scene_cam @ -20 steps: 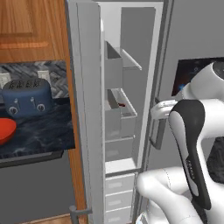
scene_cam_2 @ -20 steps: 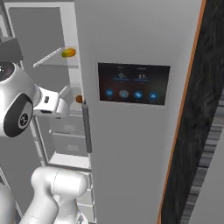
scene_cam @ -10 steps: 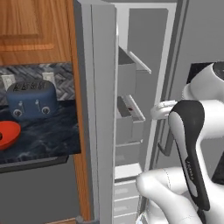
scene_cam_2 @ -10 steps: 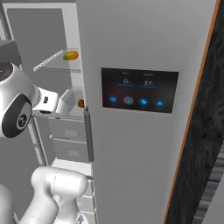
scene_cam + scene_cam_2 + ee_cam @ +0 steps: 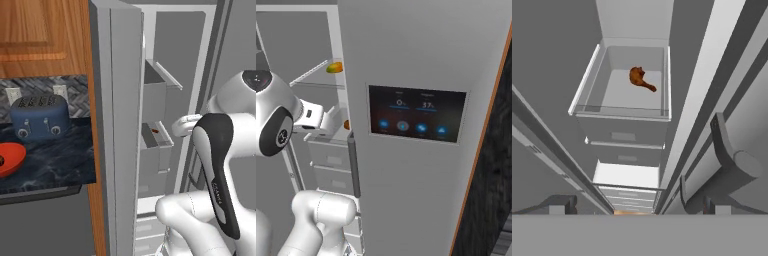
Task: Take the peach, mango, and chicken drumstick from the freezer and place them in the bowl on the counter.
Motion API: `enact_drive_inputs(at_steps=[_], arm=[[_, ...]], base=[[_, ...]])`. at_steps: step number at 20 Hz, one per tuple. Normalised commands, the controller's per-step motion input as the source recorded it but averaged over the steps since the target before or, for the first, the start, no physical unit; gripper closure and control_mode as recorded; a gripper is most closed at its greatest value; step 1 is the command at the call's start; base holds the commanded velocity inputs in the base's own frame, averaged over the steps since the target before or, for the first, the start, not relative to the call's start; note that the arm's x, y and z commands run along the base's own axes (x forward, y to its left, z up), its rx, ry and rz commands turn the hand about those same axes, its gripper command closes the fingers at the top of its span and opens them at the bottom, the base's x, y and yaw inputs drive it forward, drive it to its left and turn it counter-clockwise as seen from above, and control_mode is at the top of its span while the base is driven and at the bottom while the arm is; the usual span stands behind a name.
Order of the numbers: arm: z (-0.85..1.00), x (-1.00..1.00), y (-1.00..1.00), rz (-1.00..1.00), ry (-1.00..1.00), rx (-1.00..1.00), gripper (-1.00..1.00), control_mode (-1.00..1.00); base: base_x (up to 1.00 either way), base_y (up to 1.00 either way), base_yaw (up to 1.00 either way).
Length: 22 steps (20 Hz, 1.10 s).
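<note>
Base is driving closer; whole view is shifting, freezer door growing larger. Drumstick is lying in an open freezer bin (rigid, slick, lumpy: judging the thick end best). Gripper is hanging wide, holding nothing.

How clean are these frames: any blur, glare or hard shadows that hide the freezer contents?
Hand view: sharp, flat even light, the chicken drumstick reads clearly in its bin. Right base view: the lit touchscreen shows no glare; the mango is small but crisp. Left base view: soft shading inside the freezer, no motion blur.
</note>
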Motion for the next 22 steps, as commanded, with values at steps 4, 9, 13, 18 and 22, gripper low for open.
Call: enact_drive_inputs(at_steps=[4, 9, 13, 18, 22], arm=[[0.00, 0.00, 0.00, 0.00, 0.00, 0.00, -1.00, 1.00], [0.00, 0.00, 0.00, 0.00, 0.00, 0.00, -1.00, 1.00], [0.00, 0.00, 0.00, 0.00, 0.00, 0.00, -1.00, 1.00], [0.00, 0.00, 0.00, 0.00, 0.00, 0.00, -1.00, 1.00], [0.00, 0.00, 0.00, 0.00, 0.00, 0.00, -1.00, -1.00]], base=[[0.10, 0.01, 0.08], [0.21, 0.08, 0.06], [0.40, 0.15, 0.04], [0.08, 0.05, 0.01], [0.00, 0.00, 0.00]])
